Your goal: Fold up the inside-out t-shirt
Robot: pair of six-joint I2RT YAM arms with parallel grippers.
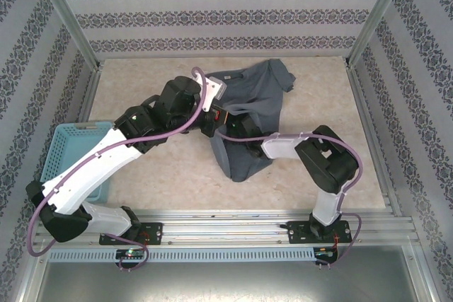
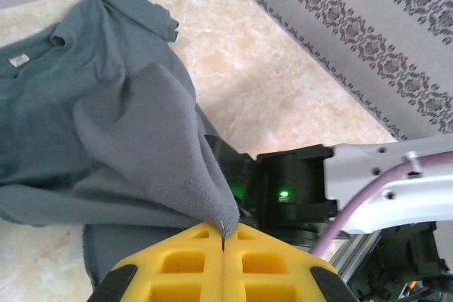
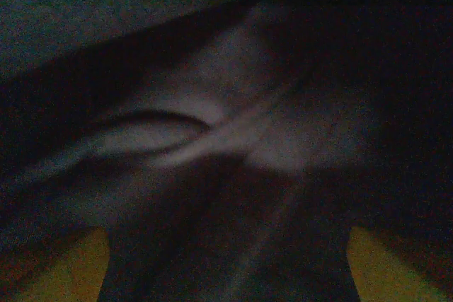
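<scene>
T-shirt (image 1: 263, 93) lies crumpled mid-counter (image 1: 177, 175), spreading toward 1 o'clock, neck label (image 2: 19, 60) showing. L pincer (image 2: 223, 237) is clamped tight on a cloth fold, holding it up in a peak. R pincer (image 3: 226, 274) is wide, w/ dark cloth betw. its fingers (image 3: 76, 274). Basket (image 1: 71, 148) sits at 9 o'clock.

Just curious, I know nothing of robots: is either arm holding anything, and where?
The left gripper pinches a raised fold of the t-shirt; the right gripper stands open.

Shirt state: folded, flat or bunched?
Bunched, not folded: the t-shirt lies rumpled, and the left gripper, shut on a pinch of it, draws the cloth into a peak.
</scene>
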